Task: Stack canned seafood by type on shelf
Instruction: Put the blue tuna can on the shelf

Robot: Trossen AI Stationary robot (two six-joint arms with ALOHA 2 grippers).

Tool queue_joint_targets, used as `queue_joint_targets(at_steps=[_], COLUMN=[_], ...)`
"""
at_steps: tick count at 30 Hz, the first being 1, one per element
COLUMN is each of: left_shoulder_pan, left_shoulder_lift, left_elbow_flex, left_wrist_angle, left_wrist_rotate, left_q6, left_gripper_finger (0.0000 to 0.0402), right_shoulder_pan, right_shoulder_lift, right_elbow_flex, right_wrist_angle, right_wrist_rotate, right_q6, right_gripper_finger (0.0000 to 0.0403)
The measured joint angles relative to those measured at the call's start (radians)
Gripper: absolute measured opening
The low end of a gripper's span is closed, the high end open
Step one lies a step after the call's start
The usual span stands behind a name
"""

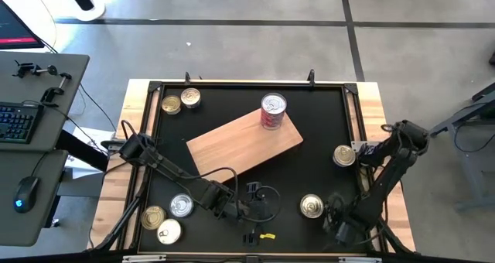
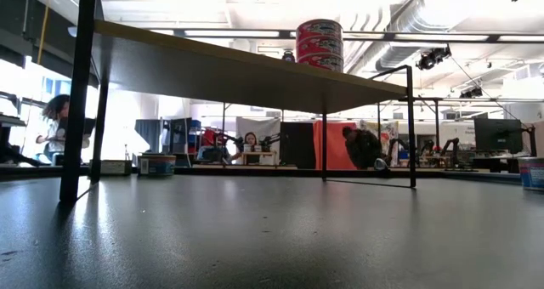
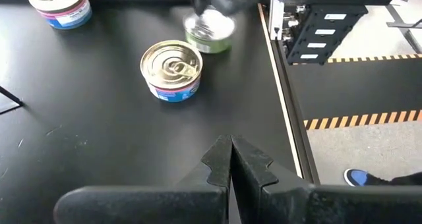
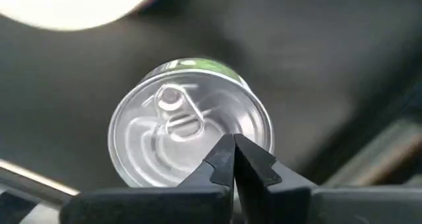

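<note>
Here, at the table's near edge, we are seeing both arms folded low over the black tabletop (image 1: 232,108). The left gripper (image 1: 249,210) is hanging near the front middle with its fingers pressed together, holding nothing; its arm is reaching in from the left side. The right gripper (image 1: 341,230) is sitting at the front right corner, fingers likewise closed and empty, poised just above a silver-topped tin (image 4: 190,132) with a green label, while its arm is bending back toward the right edge. A gold-topped tin (image 1: 312,206) is lying between the two grippers, and three more tins (image 1: 168,218) are clustered at the front left. Farther in, the shelf (image 1: 244,141) is lying slantwise across the middle, carrying a red-labelled stack of tins (image 1: 273,111) at its far end. Another tin (image 1: 344,155) is resting by the right edge, and two tins (image 1: 180,101) are sitting in the far left corner.
</note>
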State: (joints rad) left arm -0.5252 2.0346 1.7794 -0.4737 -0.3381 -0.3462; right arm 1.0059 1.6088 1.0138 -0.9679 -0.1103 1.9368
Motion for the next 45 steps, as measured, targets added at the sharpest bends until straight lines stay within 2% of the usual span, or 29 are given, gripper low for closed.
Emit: queue_joint_targets(at_steps=[3, 10, 13, 18, 23, 29, 35, 38, 45], left_shoulder_pan=[-0.001, -0.014, -0.022, -0.031, -0.039, -0.052, -0.078, -0.092, -0.100], left_shoulder_lift=[0.000, 0.000, 0.002, 0.005, 0.005, 0.005, 0.005, 0.005, 0.005], left_elbow_flex=[0.000, -0.006, -0.066, -0.206, -0.277, -0.280, -0.280, -0.280, -0.280], left_wrist_angle=[0.000, 0.014, 0.132, 0.429, 0.579, 0.538, 0.421, 0.352, 0.269], left_wrist_rotate=[0.000, 0.027, 0.045, 0.095, 0.093, 0.089, 0.026, -0.017, -0.081], left_q6=[0.000, 0.012, 0.014, -0.064, -0.124, -0.123, -0.124, -0.125, -0.159], left_gripper_finger=[0.0000, 0.0000, 0.0000, 0.0000, 0.0000, 0.0000, 0.0000, 0.0000, 0.0000], right_shoulder_pan=[-0.007, -0.057, -0.102, -0.172, -0.219, -0.255, -0.305, -0.347, -0.431], right_shoulder_lift=[-0.054, -0.162, -0.139, -0.072, -0.007, 0.064, 0.098, 0.123, 0.185], right_elbow_flex=[0.001, 0.005, 0.004, 0.002, 0.002, 0.008, 0.005, 0.004, 0.001], right_wrist_angle=[-0.039, -0.026, -0.018, 0.012, 0.081, 0.173, 0.405, 0.513, 0.804], right_wrist_rotate=[0.017, 0.231, 0.238, 0.247, 0.247, 0.254, 0.389, 0.419, 0.410], right_q6=[0.018, 0.052, -0.009, -0.106, -0.188, -0.218, -0.245, -0.299, -0.475], right_gripper_finger=[0.0000, 0.0000, 0.0000, 0.0000, 0.0000, 0.0000, 0.0000, 0.0000, 0.0000])
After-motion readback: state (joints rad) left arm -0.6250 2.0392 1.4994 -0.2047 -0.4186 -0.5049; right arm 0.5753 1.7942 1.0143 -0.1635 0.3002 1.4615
